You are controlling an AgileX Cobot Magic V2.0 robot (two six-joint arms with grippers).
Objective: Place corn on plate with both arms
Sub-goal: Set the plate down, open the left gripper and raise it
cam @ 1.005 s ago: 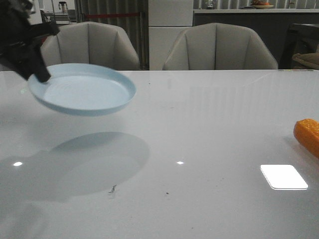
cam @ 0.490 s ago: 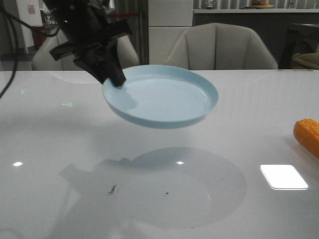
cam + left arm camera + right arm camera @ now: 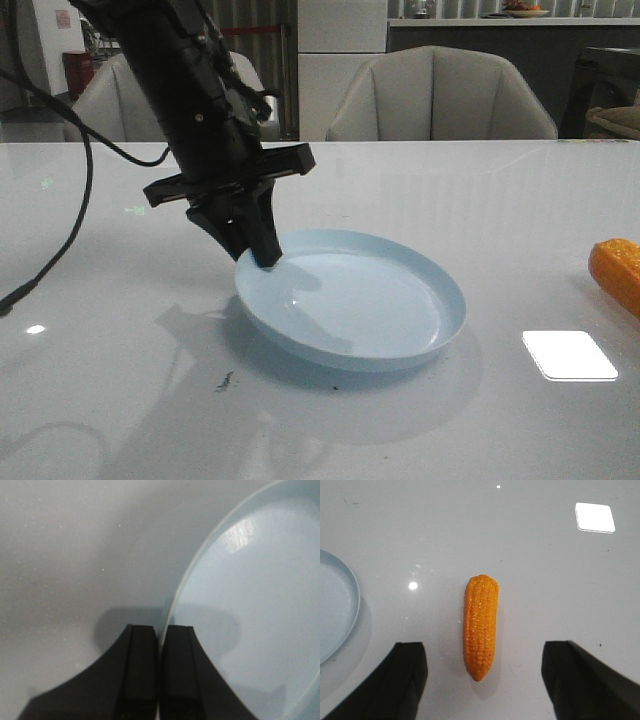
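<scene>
Corn (image 3: 480, 626): bumpy orange-yellow cob lying flat on the glossy white desk (image 3: 530, 555); long axis runs between the fingers of the right tool (image 3: 485, 680), tapered tip toward it.
Right tool: fingers wide apart, flanking the tip, no contact.
Plate (image 3: 352, 305): round, shallow, pale blue, glossy, near the desk.
Left tool (image 3: 260, 252): clamped on the plate rim.

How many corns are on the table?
1. The corn lies on the table at the right edge of the front view, apart from the plate, with the right hand open above it. None looks hidden.
</scene>
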